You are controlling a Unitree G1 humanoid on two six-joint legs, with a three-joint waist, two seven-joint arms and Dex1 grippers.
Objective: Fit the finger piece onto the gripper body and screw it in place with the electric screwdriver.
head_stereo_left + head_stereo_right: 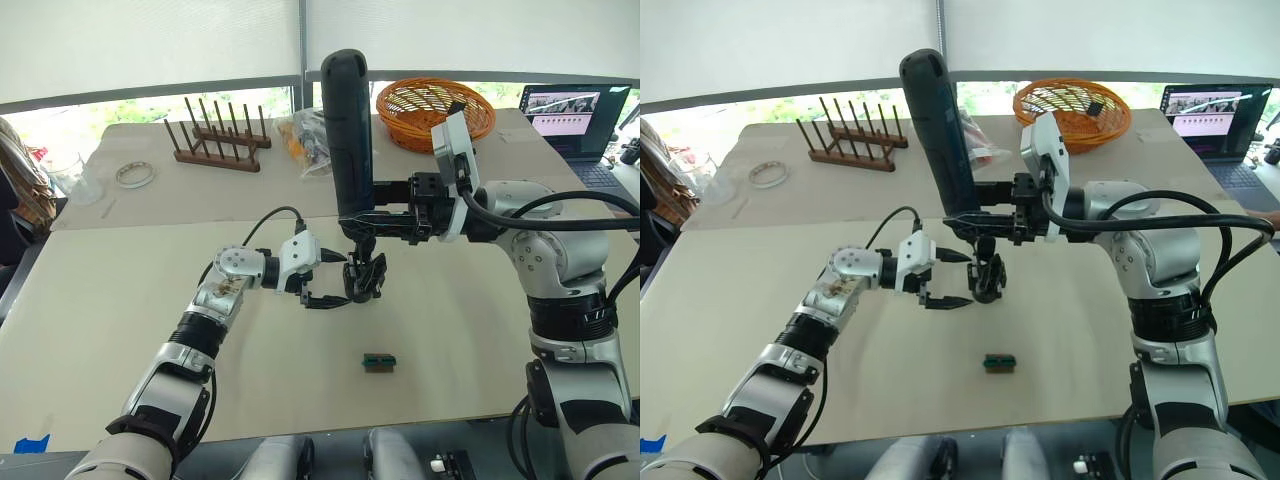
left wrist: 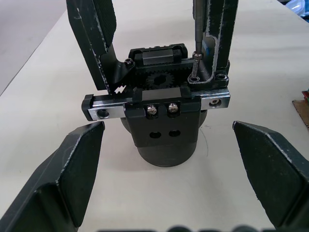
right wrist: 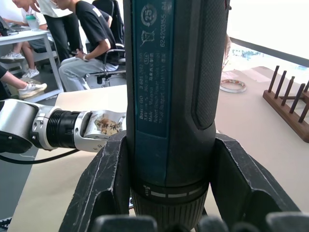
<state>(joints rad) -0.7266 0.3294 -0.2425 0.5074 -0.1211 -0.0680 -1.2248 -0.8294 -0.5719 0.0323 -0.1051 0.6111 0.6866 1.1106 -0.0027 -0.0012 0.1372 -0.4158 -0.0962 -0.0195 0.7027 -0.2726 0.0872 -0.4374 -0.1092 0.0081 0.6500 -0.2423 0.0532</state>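
Black finger piece [image 2: 219, 38] already sits on the gripper body [image 2: 164, 125]; the right end effector [image 1: 372, 222], clamping the electric screwdriver [image 1: 350, 130], is driving its screw, left end effector [image 1: 325, 281] open at nine o'clock.

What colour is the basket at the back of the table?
Orange woven wicker basket, clearest in the left eye view.

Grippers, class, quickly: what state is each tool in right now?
Left tool: open, holding nothing, beside the gripper body.
Right tool: closed on the electric screwdriver.
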